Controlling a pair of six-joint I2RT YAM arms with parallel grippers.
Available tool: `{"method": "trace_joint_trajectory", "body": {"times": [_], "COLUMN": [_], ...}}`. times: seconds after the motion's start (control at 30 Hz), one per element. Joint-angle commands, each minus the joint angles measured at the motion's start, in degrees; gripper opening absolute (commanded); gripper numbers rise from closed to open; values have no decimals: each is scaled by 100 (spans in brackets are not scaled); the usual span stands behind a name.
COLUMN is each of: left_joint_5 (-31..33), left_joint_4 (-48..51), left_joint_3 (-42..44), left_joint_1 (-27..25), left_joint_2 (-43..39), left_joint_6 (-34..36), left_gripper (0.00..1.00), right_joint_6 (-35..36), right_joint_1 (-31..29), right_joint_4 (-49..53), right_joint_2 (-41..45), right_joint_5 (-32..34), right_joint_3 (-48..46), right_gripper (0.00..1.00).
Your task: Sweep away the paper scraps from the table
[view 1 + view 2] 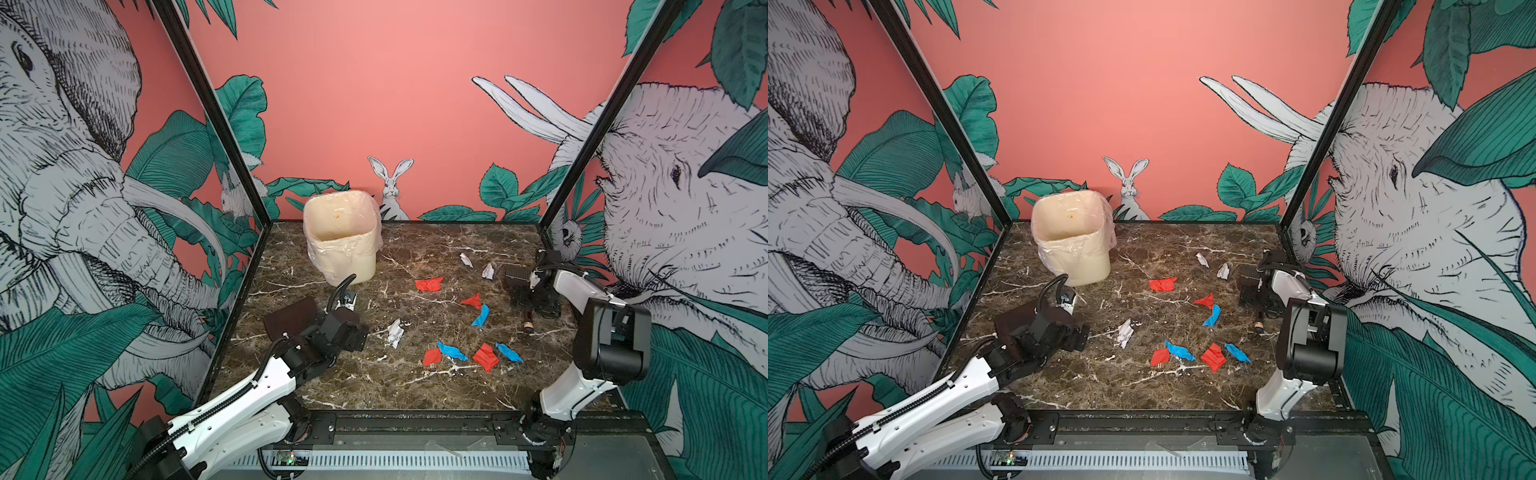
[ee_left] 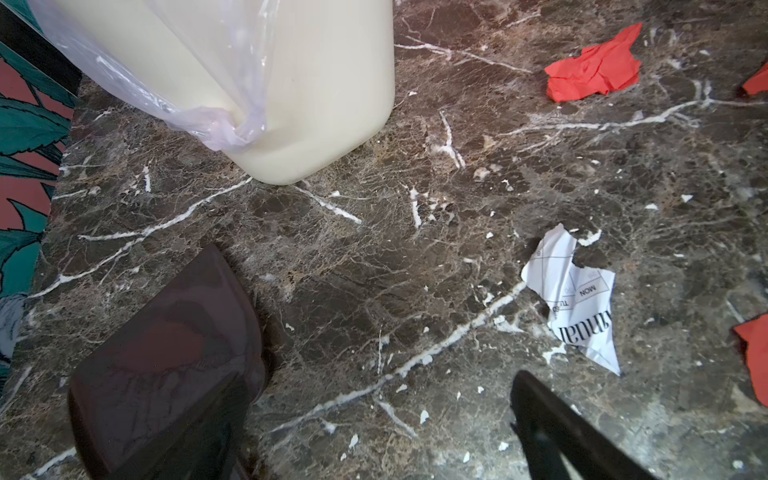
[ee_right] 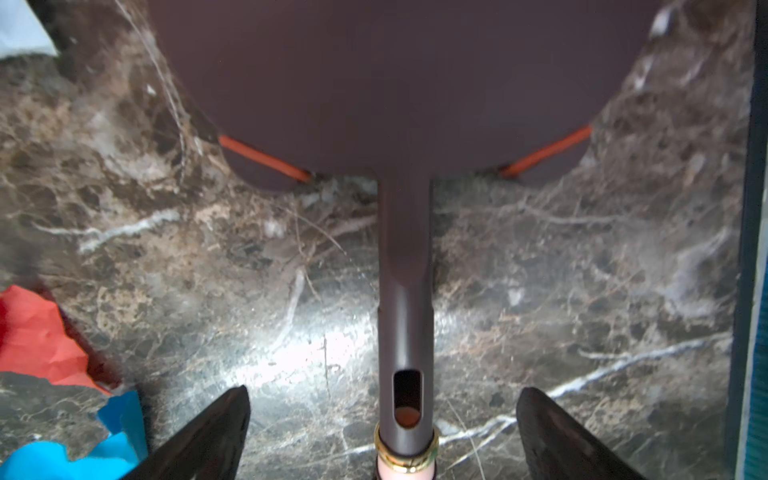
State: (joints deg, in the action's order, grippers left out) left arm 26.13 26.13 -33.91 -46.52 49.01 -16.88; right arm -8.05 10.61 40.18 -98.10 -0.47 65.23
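Paper scraps point(image 1: 485, 356) between left hand point(image 2: 374, 390), right hand point(image 3: 382, 392); untouched.

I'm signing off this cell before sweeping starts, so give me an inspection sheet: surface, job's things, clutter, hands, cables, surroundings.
Surface: dark brown marble-look table, littered.
Job's things: red, blue and white torn paper scraps, about ten, spread centre to right.
Clutter: cream plastic bin with clear liner, upright, back left; dark brown flat piece; dark brown long-handled tool, lying flat.
Hands: left hand open beside the flat piece; right hand open, straddling the tool's handle.
Cables: black corrugated hose arches over left wrist.
Surroundings: pink animal-print walls; black frame posts.
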Motion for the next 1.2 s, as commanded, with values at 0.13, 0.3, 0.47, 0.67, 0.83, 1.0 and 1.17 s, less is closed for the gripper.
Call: {"method": "trace_joint_trajectory", "body": {"times": [0.13,0.3,0.47,0.67,0.83,1.0,1.17], "left_joint_5": [-11,-18,-1,21,2,-65,-82], "left_joint_4": [-99,-100,-91,-30,-38,-99,-161], "left_joint_3": [60,45,9,-67,-130,-210,-307], "left_joint_1": [-28,-36,-33,-37,-32,-33,-46], "left_joint_2": [-32,11,29,47,115,237,304], "left_joint_6": [54,98,124,141,185,194,238], "left_gripper": [100,100,100,100,100,100,100], "right_joint_6": [409,469,523,559,555,577,553], "right_joint_1": [90,116,134,143,152,145,143], "right_joint_4": [227,101,25,87,12,-72,-98], "right_joint_2": [-386,-462,-615,-844,-936,-934,-786], "right_joint_5": [-208,-220,-296,-146,-257,-295,-339], "right_joint_3": [88,16,72,148,98,34,16], "right_gripper": [72,55,47,39,16,0,0]}}
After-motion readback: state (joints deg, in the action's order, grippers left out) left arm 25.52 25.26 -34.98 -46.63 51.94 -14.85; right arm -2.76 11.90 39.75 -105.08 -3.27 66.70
